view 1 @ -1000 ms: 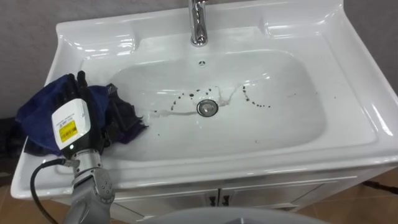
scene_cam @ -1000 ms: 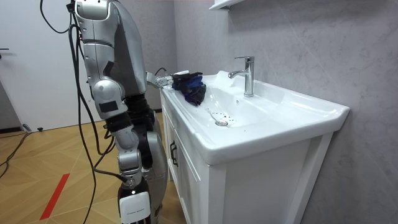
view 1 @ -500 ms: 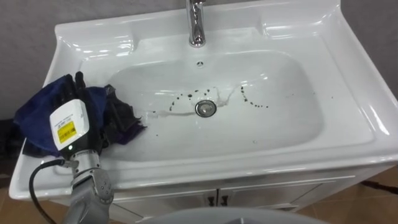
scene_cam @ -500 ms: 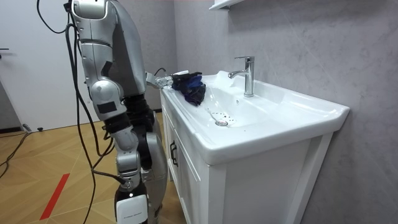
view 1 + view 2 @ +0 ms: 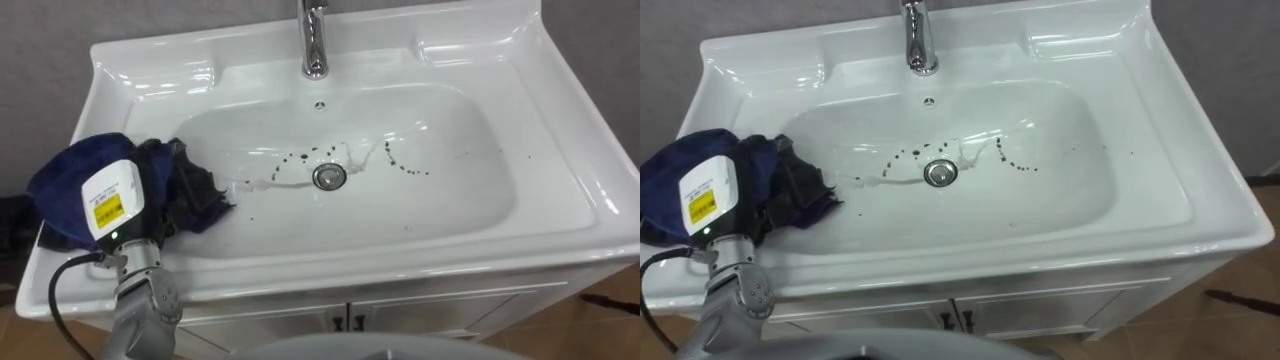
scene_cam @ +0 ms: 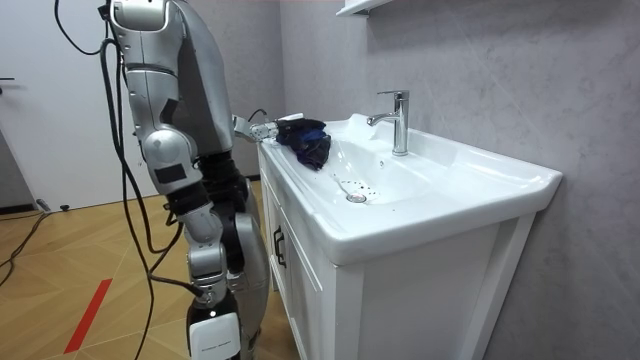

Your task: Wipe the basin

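On left rim of basin [image 5: 560, 130], left hand [image 5: 115, 202] atop blue cloth [image 5: 68, 178], fingers apparently buried, grip unreadable.

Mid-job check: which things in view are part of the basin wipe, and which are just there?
Part of the job: basin; blue cloth on its left rim, under the left hand; dark specks round the drain.
Just there: tap; cabinet below.
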Motion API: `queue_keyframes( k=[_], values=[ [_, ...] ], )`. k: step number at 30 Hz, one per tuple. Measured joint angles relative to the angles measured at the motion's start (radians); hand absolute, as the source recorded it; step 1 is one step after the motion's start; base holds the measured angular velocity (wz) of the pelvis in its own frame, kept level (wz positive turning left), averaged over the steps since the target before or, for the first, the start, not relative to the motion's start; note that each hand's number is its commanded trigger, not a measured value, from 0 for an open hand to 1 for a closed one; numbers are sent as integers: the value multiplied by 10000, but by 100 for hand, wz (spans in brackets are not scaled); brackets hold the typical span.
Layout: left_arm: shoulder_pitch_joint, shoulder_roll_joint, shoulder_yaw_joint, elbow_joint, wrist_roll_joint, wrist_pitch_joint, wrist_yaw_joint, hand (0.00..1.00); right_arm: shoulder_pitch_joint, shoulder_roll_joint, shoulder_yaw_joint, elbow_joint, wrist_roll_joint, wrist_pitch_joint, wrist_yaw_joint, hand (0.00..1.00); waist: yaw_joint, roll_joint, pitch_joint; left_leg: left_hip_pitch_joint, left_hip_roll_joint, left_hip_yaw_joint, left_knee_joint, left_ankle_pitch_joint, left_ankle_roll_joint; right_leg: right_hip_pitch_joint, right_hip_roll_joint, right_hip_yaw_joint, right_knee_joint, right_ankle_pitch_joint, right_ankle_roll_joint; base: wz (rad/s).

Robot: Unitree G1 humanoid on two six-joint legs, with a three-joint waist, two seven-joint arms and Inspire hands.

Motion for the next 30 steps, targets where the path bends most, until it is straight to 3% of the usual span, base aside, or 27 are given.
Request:
queue_keyframes(
  k=[8, 13, 30],
  values=[
    [-184, 101, 4, 78, -490, -2, 223, 100, 29, 24, 92, -26, -1, 235, 158, 0, -8, 4, -15, 9, 2, 3, -1, 0, 0, -1, 7, 30, 28, 3, -3, 0],
    [-259, 111, 19, 101, -891, -3, 245, 100, 26, 23, 91, -27, 1, 420, 193, 0, -6, 24, -74, 19, 2, 1, 0, 0, 0, -1, 7, 37, 48, 2, -3, 0],
    [-351, 126, 20, 146, -1563, -13, 171, 100, -131, 26, 368, -82, 1, 408, 205, 0, -7, 21, -77, 16, 2, 4, 0, 0, 0, -43, 8, 40, 138, -6, -6, 0]
  ],
)
